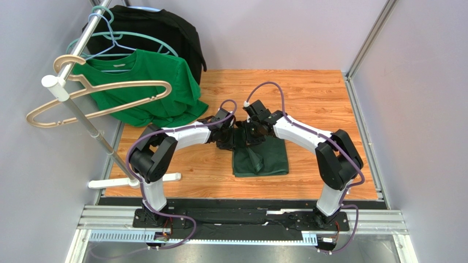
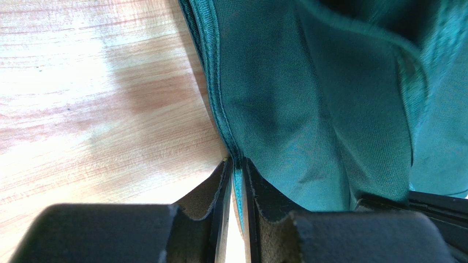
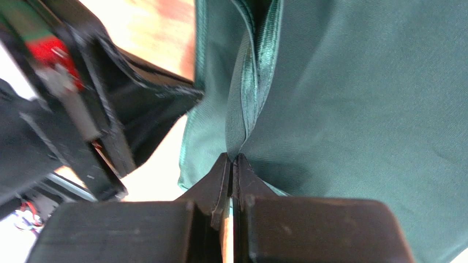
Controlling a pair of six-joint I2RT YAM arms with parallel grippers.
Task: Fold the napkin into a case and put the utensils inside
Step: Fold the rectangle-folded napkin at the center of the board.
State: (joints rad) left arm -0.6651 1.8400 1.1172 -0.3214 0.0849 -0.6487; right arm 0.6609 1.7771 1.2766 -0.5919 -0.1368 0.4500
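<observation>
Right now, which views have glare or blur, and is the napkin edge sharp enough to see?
Left wrist view: glare washes out the table at upper left; the napkin hem is sharp; the left gripper is soft near the lens. Right wrist view: the napkin weave is crisp, the lower left corner burns white. Top view: even light, but the dark napkin shows few folds.

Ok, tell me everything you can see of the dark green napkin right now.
The napkin is plain dark forest-green cloth, soft and finely woven, with a stitched hem and no print. It is folded into a roughly rectangular, layered shape with a few creases. Its near part lies on the wooden table between the arms. The left gripper pinches its hemmed left edge and the right gripper pinches a doubled fold of hem. No utensils show on it.
</observation>
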